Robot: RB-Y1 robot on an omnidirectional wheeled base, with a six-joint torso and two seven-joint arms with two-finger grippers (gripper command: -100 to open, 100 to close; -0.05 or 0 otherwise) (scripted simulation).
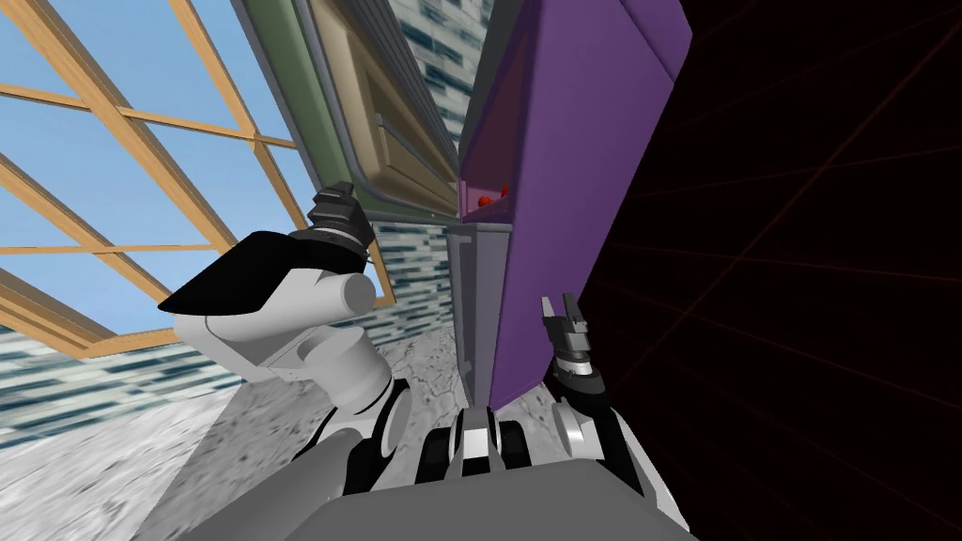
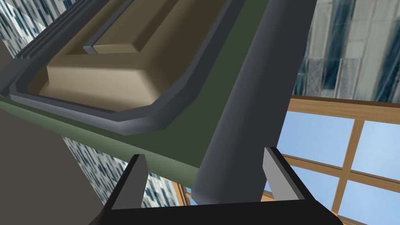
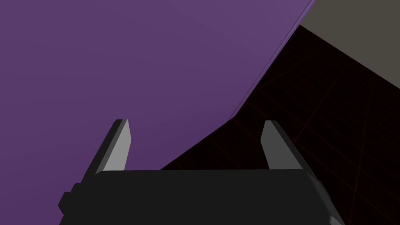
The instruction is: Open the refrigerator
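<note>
Closing the left gripper (image 2: 203, 156), jaws spread astride the grey handle (image 2: 250, 78), should come before swinging the door (image 2: 211, 88) left; right gripper (image 3: 197, 123) spread, idle.

A: those red bits (image 1: 485, 199) inside the refrigerator (image 1: 564, 188)?
B: too small to tell. also the handle (image 2: 250, 97): far end cut off by the edge, near end hidden behind the left gripper (image 2: 204, 153) body.

Head camera: steep, heavily rolled; window (image 1: 113, 169) left, purple panel (image 1: 564, 188) centre, black area (image 1: 799, 235) right. Left wrist camera: hard against dark bar (image 2: 242, 97) on green door (image 2: 187, 129), window beyond; door and window shared with head view. Right wrist camera: close along purple panel, black area beyond, likewise shared
</note>
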